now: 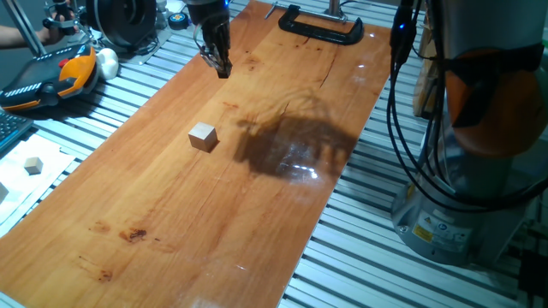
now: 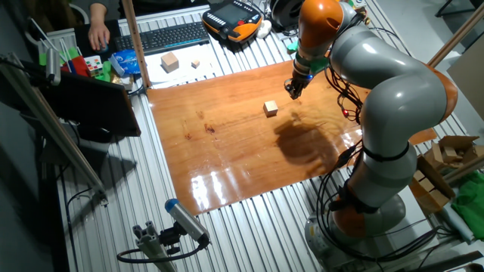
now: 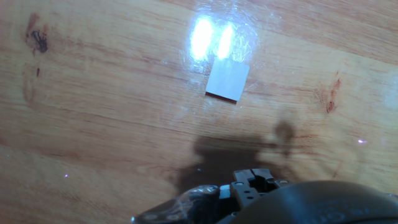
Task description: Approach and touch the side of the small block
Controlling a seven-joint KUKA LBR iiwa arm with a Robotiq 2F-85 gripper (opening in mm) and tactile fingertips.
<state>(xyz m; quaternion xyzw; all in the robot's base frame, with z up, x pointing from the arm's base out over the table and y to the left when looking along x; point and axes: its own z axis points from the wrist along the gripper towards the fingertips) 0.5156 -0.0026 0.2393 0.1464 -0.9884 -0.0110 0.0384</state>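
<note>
Right up against the hand camera sits the dark gripper [image 3: 252,182], fingers pressed together with nothing between them, its shadow spread on the wood just ahead. Out at twelve o'clock from that tip lies the small block [image 3: 227,79], pale top catching the lamp glare, resting flat on the wooden board [image 3: 93,124] and well apart from the fingers. From one fixed view the block [image 1: 203,136] sits alone near the board's middle, while the gripper [image 1: 221,64] hangs above the far end, roughly at one o'clock from it. I'd call this the approach step, contact not yet made. Next, the tip needs to drop to block height and slide in gently against a side face, not the top. Off the board at nine o'clock, a paler little cube [image 1: 33,165] waits — not our target.
</note>
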